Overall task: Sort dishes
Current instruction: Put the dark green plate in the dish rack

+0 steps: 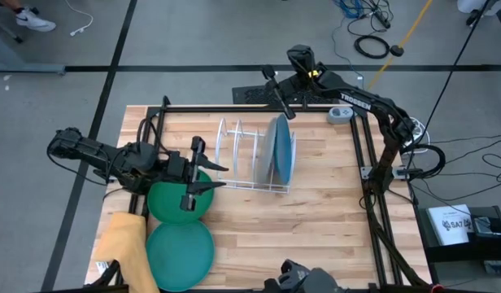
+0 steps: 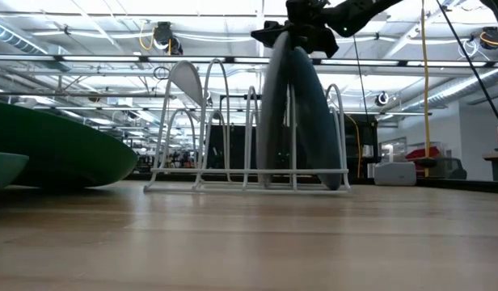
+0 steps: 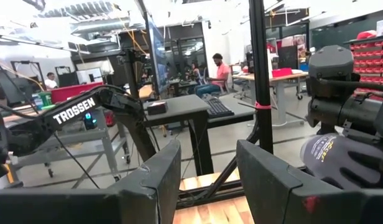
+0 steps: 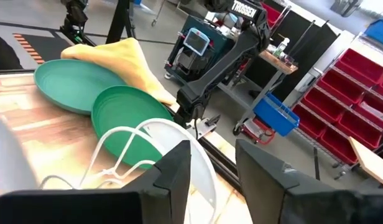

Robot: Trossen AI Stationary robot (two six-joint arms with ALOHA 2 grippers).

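Two plates are stood on edge in the white wire rack (image 1: 250,159): the grey plate (image 1: 274,150) and, just beside it on the right, the blue plate (image 1: 286,155). In the low view they overlap near the top, but their lower edges stand apart.

The dark green plate (image 1: 179,198) lies flat on the table (image 1: 315,236), left of the rack, with the teal plate (image 1: 180,254) just in front of it. The teal plate lies beside the yellow cloth (image 1: 127,244).

The left gripper (image 1: 203,177) is held over the dark green plate, fingers spread apart and empty; the plate's far rim is hidden beneath it.

The right gripper (image 1: 283,104) is held above the rack's far end – its fingers are seen parted, with nothing between them.
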